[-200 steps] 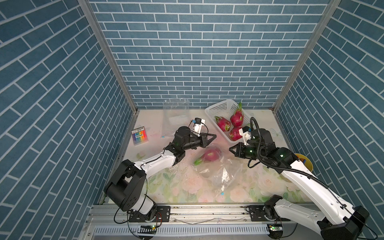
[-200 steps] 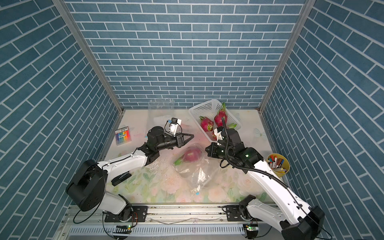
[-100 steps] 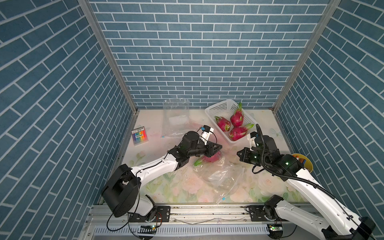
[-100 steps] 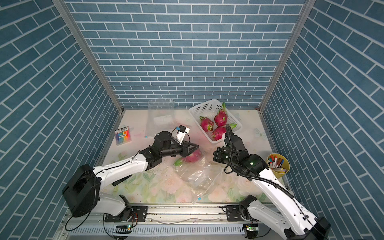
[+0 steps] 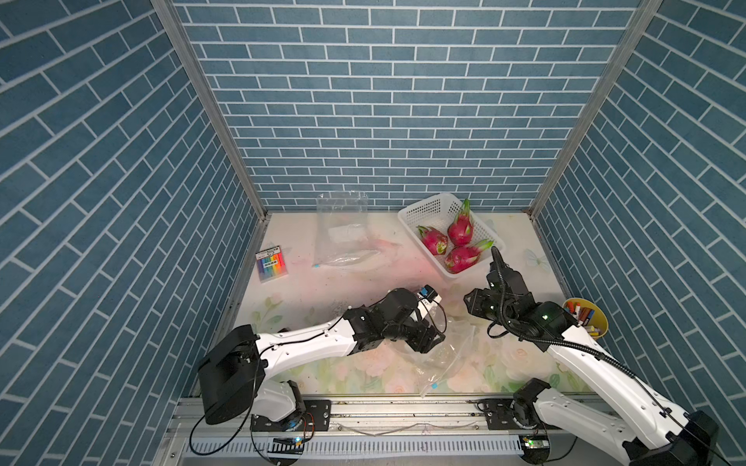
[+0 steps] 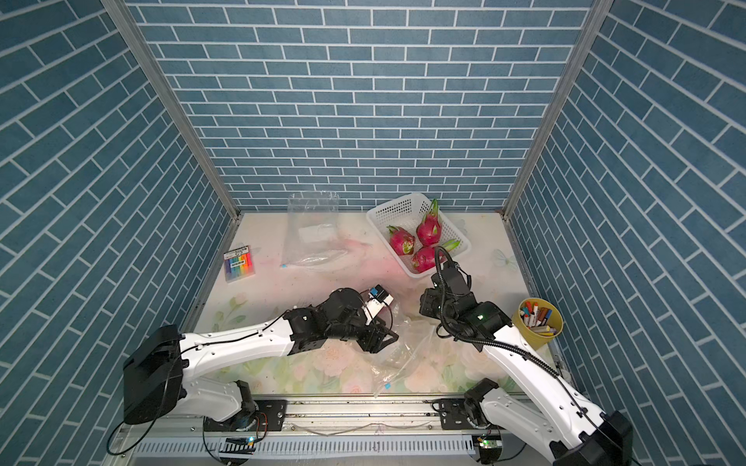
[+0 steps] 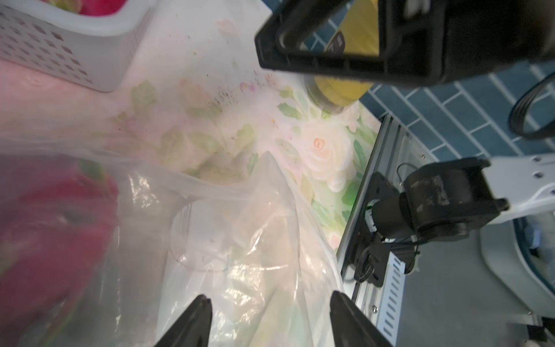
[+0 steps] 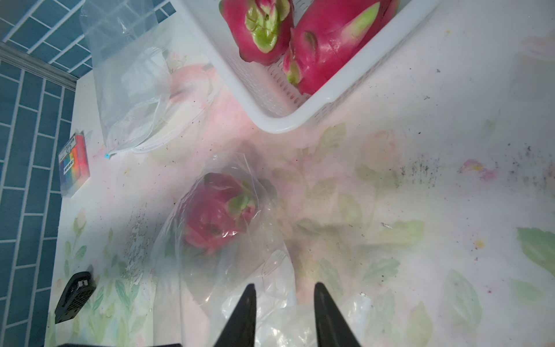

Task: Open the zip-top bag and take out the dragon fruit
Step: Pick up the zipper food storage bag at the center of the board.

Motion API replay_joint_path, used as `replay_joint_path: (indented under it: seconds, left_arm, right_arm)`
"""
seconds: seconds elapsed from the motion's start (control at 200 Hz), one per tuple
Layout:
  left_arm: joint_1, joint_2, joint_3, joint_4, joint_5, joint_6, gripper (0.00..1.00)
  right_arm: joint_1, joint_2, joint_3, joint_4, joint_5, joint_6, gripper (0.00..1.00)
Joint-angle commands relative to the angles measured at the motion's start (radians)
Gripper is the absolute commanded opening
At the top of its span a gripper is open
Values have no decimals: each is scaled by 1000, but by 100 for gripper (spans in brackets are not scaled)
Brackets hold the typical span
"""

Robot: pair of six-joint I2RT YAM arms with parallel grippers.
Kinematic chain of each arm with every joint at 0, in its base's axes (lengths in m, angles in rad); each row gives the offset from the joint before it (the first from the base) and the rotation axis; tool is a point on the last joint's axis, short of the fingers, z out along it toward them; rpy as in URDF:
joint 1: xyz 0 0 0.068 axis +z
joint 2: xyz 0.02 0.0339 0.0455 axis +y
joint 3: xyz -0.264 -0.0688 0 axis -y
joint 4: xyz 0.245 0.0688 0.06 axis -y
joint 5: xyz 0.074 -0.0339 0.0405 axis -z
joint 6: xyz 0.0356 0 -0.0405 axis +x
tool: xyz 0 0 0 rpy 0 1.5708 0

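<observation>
The dragon fruit point(image 8: 219, 216) is not out yet: it lies inside the zip-top bag point(image 5: 440, 355), near the middle of the desk's point(image 5: 315, 290) front edge. I cannot tell if the zip is parted. My left gripper point(image 7: 268, 296) gapes wide and empty over the bag, and my right gripper point(image 8: 284, 284) is narrowly parted, empty. A second ago both were pinched shut, the left farther back

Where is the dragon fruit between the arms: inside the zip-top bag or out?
Inside. In the right wrist view, clear film of the zip-top bag covers the dragon fruit, with glare across it.
</observation>
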Motion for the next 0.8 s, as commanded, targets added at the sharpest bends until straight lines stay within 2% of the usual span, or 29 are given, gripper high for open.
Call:
replay_joint_path:
  seconds: [0.0,0.065,0.09,0.18,0.245,0.395,0.535,0.66,0.795]
  left_arm:
    - [-34,59,68,-104,-84,60,69]
    - [-53,109,106,-136,-123,78,67]
    - [-58,129,122,-151,-139,82,62]
    - [-62,180,158,-172,-152,95,23]
    - [-60,190,169,-163,-173,93,0]
    - [-14,159,167,-79,-183,54,0]
    - [97,106,95,103,-79,-53,0]
    - [150,76,58,229,-43,-115,0]
    - [159,61,47,298,-39,-136,0]
  right_arm:
    - [-5,-22,-19,24,32,16,33]
    - [-8,-27,-28,26,25,22,33]
    - [-9,-31,-30,25,22,23,33]
    - [-12,-43,-33,12,18,24,32]
    - [-15,-62,-33,2,17,24,30]
    - [-15,-97,-36,5,-41,7,22]
    - [-15,-107,-53,49,-150,7,12]
    - [-15,-83,-81,126,-263,31,11]
    - [-11,-39,-116,207,-300,57,10]
